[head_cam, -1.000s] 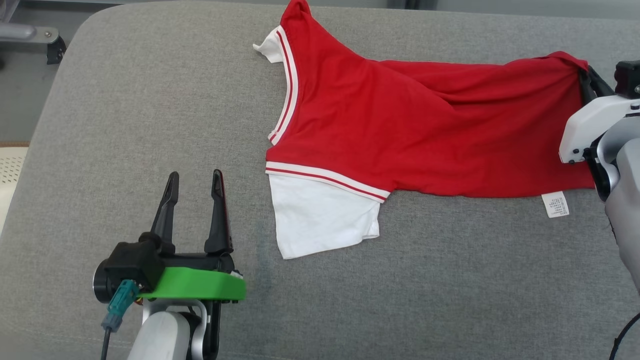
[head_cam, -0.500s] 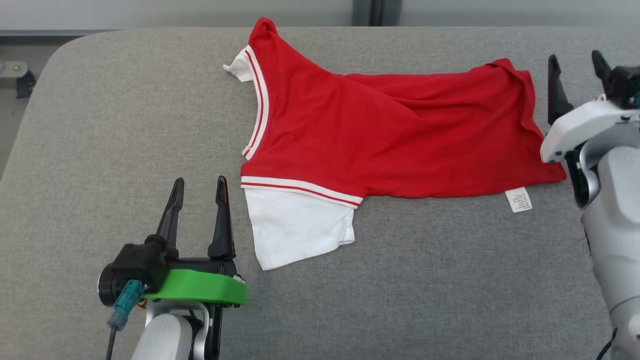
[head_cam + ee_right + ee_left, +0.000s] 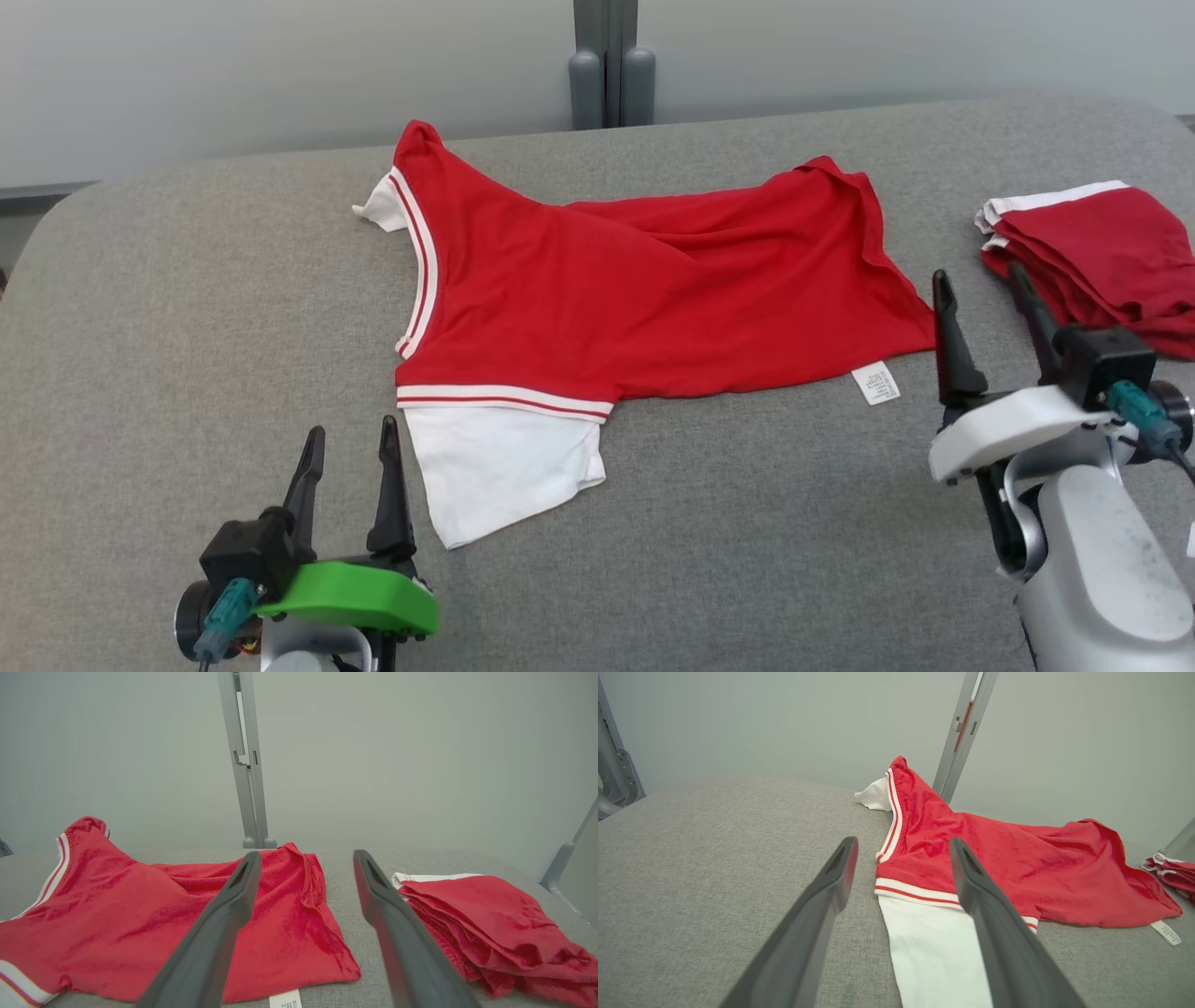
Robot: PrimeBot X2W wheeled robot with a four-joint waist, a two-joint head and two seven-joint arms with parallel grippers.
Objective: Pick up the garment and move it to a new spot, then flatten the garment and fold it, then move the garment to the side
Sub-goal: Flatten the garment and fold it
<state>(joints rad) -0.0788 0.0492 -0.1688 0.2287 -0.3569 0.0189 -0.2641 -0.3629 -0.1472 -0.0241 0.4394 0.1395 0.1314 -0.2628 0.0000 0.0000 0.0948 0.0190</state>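
Shirt [image 3: 653,308]: lying spread but rumpled mid-tabletop, toward the far edge, with its white sleeve [image 3: 495,467] pointing at the near edge. It appears to be placed and awaiting flattening.
Left gripper [image 3: 353,427]: hovering by the near edge just beside the sleeve, fingers parted and gripping nothing, seemingly waiting to smooth.
Right gripper [image 3: 976,273]: hovering just off the hem [image 3: 896,280], fingers parted, empty.
Pile [image 3: 1092,252]: folded red garments resting at the right edge, likely finished work.
Tabletop [image 3: 187,327]: grey fabric, rounded corners.
Room: pale wall [image 3: 280,75]; grey post [image 3: 611,65] standing behind the far edge.
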